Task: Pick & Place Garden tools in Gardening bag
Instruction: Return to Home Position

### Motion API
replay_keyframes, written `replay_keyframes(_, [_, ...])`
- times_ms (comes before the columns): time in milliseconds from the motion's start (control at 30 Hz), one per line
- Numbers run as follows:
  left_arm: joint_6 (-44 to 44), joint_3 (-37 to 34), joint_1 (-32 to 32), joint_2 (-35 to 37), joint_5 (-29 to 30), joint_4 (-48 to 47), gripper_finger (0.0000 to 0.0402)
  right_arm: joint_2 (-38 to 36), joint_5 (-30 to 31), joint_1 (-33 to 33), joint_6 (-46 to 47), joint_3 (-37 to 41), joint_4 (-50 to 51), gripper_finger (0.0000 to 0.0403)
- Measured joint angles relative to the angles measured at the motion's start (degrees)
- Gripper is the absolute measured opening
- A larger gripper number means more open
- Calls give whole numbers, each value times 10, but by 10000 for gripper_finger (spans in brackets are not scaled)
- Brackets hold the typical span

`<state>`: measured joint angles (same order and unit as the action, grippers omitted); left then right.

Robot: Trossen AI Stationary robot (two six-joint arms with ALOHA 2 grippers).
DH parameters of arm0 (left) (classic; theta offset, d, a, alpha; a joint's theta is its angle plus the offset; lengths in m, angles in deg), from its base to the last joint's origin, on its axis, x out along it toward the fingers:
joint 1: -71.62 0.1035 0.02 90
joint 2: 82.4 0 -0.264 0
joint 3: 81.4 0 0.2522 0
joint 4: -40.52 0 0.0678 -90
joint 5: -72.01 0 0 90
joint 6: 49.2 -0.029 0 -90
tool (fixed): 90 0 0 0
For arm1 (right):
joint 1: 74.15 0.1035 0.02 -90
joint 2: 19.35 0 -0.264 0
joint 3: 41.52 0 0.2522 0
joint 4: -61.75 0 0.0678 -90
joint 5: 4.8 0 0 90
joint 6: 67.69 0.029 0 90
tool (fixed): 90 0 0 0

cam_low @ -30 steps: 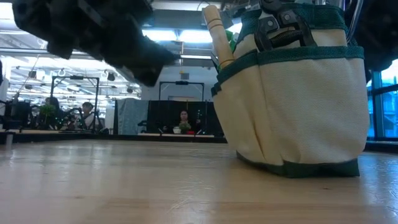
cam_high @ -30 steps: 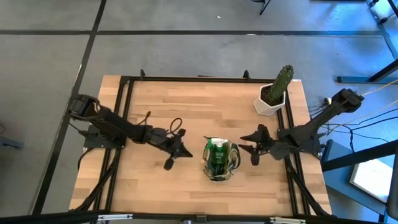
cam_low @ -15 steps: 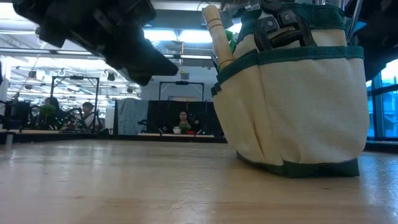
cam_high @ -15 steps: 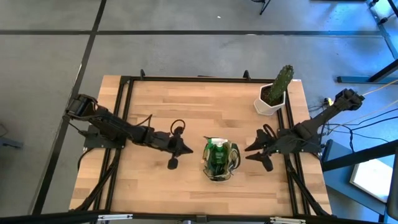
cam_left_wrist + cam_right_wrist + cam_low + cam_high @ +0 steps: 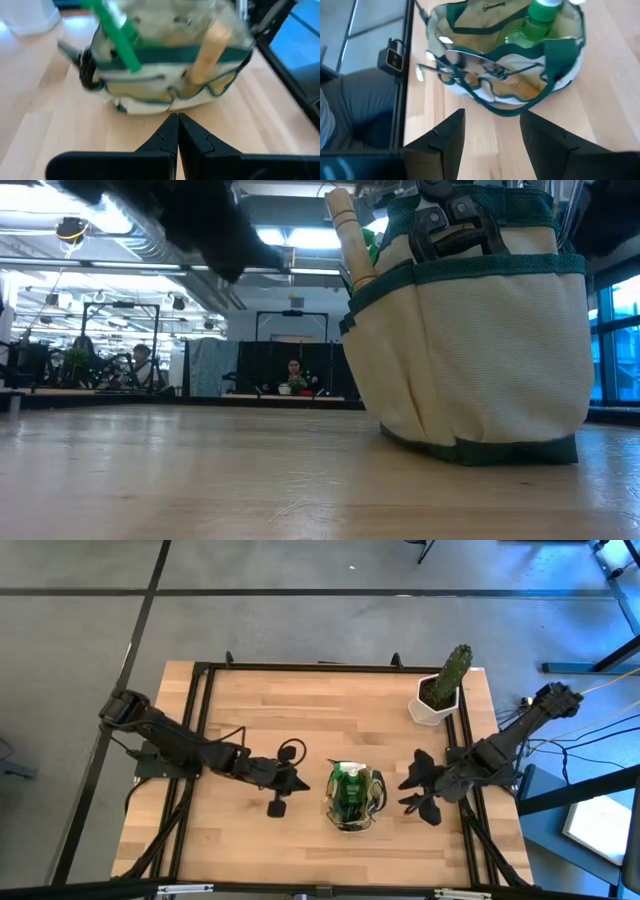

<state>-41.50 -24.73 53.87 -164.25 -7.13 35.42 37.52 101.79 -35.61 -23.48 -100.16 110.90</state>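
The gardening bag point(image 5: 353, 795) stands upright on its base at the middle of the table, beige with green trim. The garden tools stand in it: a green spray bottle point(image 5: 535, 22), a metal tool point(image 5: 475, 62), a wooden handle point(image 5: 350, 235), black pruner handles point(image 5: 450, 220) and a green handle point(image 5: 117, 35). My left gripper point(image 5: 300, 783) hovers just left of the bag, shut and holding nothing; its fingertips point(image 5: 177, 122) point at the bag's side. My right gripper point(image 5: 408, 795) hovers just right of the bag, open and holding nothing point(image 5: 492, 120).
A cactus in a white pot point(image 5: 440, 690) stands at the table's far right corner. Black frame rails point(image 5: 200, 720) run along the table's edges. Bare wood point(image 5: 300, 710) lies between the bag and the far edge. People sit in the room beyond the table point(image 5: 295, 375).
Both grippers have risen and tipped up toward level beside the bag. The right gripper has also drawn back a little toward the table's right and near edges. The left stays shut, the right open. The bag and tools have not moved.
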Motion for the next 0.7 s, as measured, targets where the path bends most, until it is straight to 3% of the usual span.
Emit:
replay_keyframes(133, [-5,20,-23,19,15,-25,3,38,-12,2,-1,-63,63,192])
replay_keyframes(433, [-1,98,-44,24,89,-175,1,97,-26,2,-7,-165,180,192])
replay_keyframes(700, [-33,133,-44,24,72,-198,5,111,-47,2,0,-185,204,192])
